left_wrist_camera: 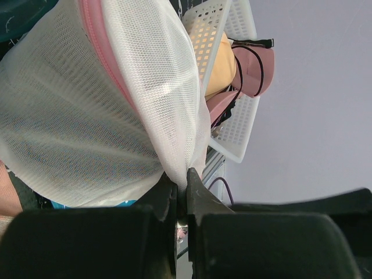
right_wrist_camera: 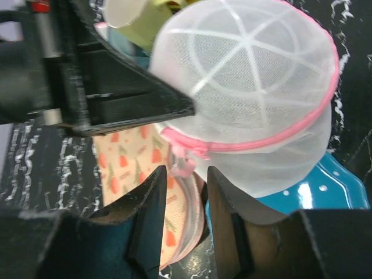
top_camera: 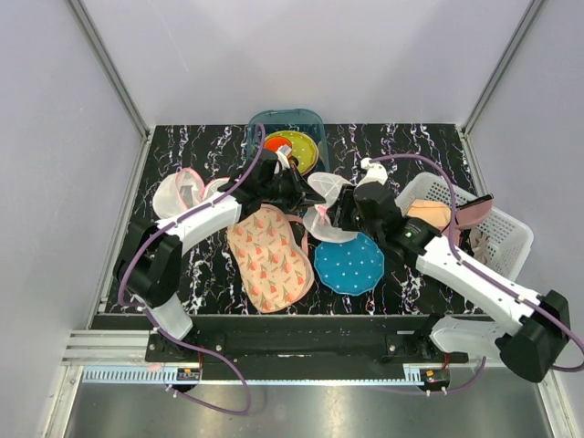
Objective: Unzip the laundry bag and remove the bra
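Note:
The laundry bag [top_camera: 328, 189] is a white mesh pouch with pink zip trim, held up between both grippers at the table's middle. My left gripper [top_camera: 304, 193] is shut on a pinch of its mesh [left_wrist_camera: 185, 165]; the bag [left_wrist_camera: 87, 110] fills the left of that wrist view. In the right wrist view the bag's dome [right_wrist_camera: 250, 87] is zipped along its pink trim. My right gripper [right_wrist_camera: 186, 174] is open, its fingertips either side of the pink zip pull [right_wrist_camera: 189, 164], just below it. It also shows in the top view [top_camera: 345, 214]. A pink bra shows in the white basket.
A pink floral-print fabric piece [top_camera: 269, 255] and a blue white-dotted mat [top_camera: 349, 263] lie below the bag. A white basket [top_camera: 497, 239] with peach and pink cloth stands at the right. A teal tub [top_camera: 286, 123] stands at the back. Another white and pink mesh item [top_camera: 178, 192] lies at the left.

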### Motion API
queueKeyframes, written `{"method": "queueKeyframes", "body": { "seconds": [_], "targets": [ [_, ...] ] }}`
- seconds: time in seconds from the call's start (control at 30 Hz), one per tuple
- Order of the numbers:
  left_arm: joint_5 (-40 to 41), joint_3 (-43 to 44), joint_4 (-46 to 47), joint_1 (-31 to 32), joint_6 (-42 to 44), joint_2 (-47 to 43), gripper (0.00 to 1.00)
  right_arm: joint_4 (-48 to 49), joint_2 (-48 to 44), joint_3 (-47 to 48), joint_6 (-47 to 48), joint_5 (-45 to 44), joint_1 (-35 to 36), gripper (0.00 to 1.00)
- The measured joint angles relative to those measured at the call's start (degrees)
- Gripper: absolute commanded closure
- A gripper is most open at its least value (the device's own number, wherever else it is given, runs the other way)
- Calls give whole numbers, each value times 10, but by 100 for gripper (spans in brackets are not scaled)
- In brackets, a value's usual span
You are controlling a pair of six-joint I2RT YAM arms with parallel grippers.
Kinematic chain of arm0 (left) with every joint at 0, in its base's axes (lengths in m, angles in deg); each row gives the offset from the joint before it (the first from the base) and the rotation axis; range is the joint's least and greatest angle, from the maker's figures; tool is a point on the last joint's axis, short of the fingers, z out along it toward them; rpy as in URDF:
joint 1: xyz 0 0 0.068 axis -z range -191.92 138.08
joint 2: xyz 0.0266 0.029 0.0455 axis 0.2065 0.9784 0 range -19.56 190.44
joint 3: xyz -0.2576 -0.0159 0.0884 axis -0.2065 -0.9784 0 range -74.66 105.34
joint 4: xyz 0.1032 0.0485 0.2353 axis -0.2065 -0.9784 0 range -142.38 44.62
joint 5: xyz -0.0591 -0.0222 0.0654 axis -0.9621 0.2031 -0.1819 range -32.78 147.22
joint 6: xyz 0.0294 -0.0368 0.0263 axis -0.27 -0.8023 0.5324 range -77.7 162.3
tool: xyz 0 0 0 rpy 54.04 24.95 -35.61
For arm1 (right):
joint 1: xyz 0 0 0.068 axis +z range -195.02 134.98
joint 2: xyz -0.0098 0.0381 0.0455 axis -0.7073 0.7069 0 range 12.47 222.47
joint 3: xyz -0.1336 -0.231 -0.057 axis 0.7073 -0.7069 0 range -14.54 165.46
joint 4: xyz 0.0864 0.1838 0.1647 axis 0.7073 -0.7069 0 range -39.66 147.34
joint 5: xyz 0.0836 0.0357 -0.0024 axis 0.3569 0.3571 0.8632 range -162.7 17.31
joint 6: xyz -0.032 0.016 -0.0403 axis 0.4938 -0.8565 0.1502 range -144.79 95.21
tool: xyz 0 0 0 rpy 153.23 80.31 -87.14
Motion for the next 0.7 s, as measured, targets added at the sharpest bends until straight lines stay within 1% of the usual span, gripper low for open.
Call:
{"method": "queueKeyframes", "body": {
  "seconds": [0.13, 0.3, 0.4, 0.57, 0.7],
  "targets": [
    [0, 0, 0, 0, 0, 0, 100, -14, 47, 1, -3, 0, -9, 53],
    [0, 0, 0, 0, 0, 0, 100, -16, 99, 4, -5, 19, -9, 54],
    [0, 0, 0, 0, 0, 0, 100, -15, 107, 4, -4, 18, -9, 57],
    [0, 0, 2, 0, 0, 0, 100, -12, 106, 14, -3, 3, -9, 57],
    [0, 0, 5, 0, 0, 0, 100, -11, 104, 16, 1, -13, -9, 62]
  ]
}}
